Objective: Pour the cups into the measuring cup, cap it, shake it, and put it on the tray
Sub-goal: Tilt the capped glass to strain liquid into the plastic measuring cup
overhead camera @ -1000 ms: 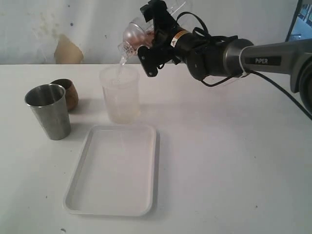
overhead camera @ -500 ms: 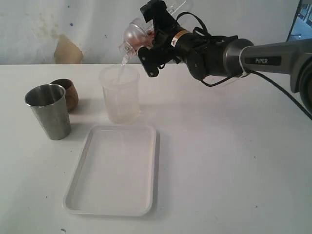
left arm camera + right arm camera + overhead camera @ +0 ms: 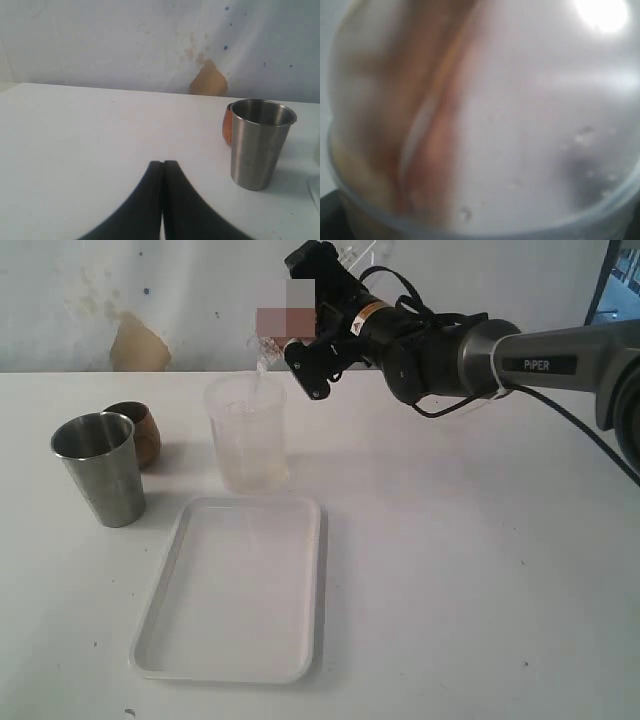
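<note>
While the left gripper (image 3: 162,165) is idling, fingers pressed together, the right gripper (image 3: 305,325) is clasping a clear vessel, tilted and pouring into the clear graduated plastic measuring cup (image 3: 247,435), just beyond the white shallow tray (image 3: 220,675).

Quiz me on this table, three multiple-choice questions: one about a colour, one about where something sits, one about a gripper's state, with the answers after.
1. What colour is the tray? A) white B) blue C) black
2. Where is the copper-brown cup? A) on the tray B) close by the steel tumbler, off the tray C) upside down on the tumbler
3. How is the left gripper? A) wide open B) shut on the tumbler C) shut, empty

1 A, its rim and floor are white. 2 B, the tumbler partly hides it and both stand off the tray. 3 C, its fingers meet with nothing between them.
</note>
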